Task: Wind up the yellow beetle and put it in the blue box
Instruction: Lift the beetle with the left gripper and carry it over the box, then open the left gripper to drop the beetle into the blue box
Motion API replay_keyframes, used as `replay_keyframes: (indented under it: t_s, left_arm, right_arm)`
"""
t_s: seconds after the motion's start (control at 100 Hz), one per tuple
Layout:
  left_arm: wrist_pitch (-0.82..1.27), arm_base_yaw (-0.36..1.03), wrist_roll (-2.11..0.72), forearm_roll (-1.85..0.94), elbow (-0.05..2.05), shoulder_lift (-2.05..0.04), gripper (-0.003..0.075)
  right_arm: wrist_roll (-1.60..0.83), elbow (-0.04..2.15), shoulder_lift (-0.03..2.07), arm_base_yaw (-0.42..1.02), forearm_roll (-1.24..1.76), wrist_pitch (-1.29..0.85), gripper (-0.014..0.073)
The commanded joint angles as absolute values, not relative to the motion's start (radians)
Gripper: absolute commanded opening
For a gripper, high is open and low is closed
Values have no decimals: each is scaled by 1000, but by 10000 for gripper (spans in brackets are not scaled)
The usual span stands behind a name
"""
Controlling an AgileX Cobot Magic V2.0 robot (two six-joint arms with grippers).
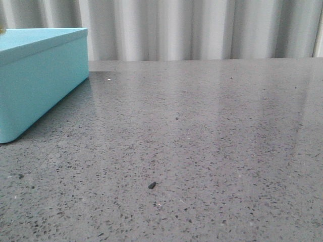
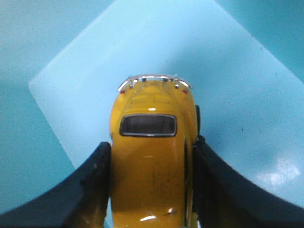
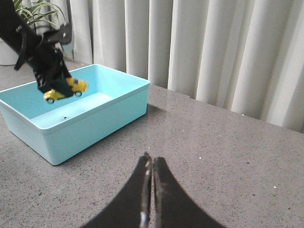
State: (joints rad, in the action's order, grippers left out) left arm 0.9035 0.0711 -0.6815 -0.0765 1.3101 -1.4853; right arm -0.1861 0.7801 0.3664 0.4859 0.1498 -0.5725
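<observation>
Over the box [image 3: 76,118], my left gripper [image 2: 151,190] hangs with the beetle [image 2: 152,161] pinched between its dark fingers [image 2: 95,190], one pad on each flank of the car. From the left wrist view I see only the roof, the rear window and a chrome bumper; the wheels are mostly hidden and the car's near end is cut off by the frame edge. Below it lies the pale floor of the box, and I cannot tell how far the car is above that floor. From the right wrist view the beetle [image 3: 65,90] shows small, side-on, held above the open box and inside its outline, with the left gripper [image 3: 50,71] gripping it from above; the arm runs out of the frame. My right gripper [image 3: 152,190] sits well apart from the box over the grey table [image 3: 213,156], its fingers pressed together with only a thin seam between them. From the front view I get just one corner of the box [image 1: 40,85] at the left edge, neither gripper, and a small dark speck [image 1: 152,185] on the table that I cannot identify. Pale curtains [image 3: 213,52] hang behind.
</observation>
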Motion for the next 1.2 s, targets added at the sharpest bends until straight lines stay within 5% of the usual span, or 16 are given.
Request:
replay_keyframes:
  t_s: [0.0,0.21,0.43,0.61,0.98,1.19]
  left_arm:
    - [781,65,-666,-92,1274,-1455,21]
    - [708,65,-666,-92,1198,-1465,65]
    - [701,67,-666,-130,1194,-1499,356]
    - [649,67,-666,-135,1194,-1497,423]
    - [578,67,-666,-285,1194,-1359,405]
    - [509,83,-666,-594,1135,-1184,176]
  right_arm:
    - [-193,806,375,488,160,-490,-41]
    - [-193,806,375,488,160,-481,-41]
    - [-193,806,375,488,160,-477,-41]
    - [-193,806,375,488,163,-477,-41]
    - [-193,806,375,488,171,-519,-41]
    - [-195,764,290,488,100,-538,-41]
